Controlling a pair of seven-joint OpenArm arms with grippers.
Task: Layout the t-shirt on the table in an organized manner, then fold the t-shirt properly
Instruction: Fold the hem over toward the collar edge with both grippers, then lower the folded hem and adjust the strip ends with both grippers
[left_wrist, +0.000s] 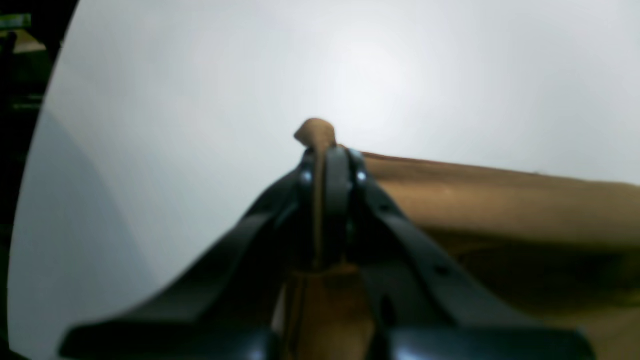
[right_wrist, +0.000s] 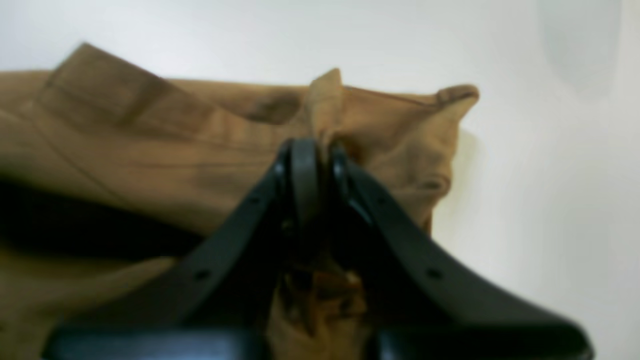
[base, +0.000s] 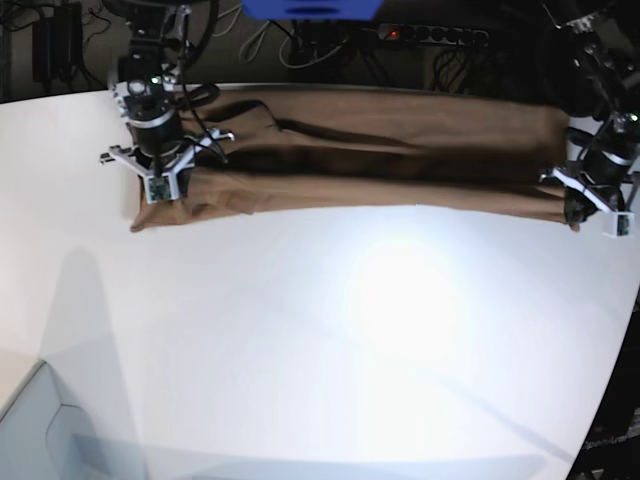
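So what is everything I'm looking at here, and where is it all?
t-shirt: one, tan-brown, stretched out along the far side of the table, pinched at both ends.
table: one, white, curved edge, fills most of the base view.
power strip: one, dark with a red light, behind the table at the back.
cables: several, dark and pale, on the floor behind the table.
right gripper: one, black, shut on the shirt's end at the base view's left.
left gripper: one, black, shut on the shirt's other end, at the base view's right.
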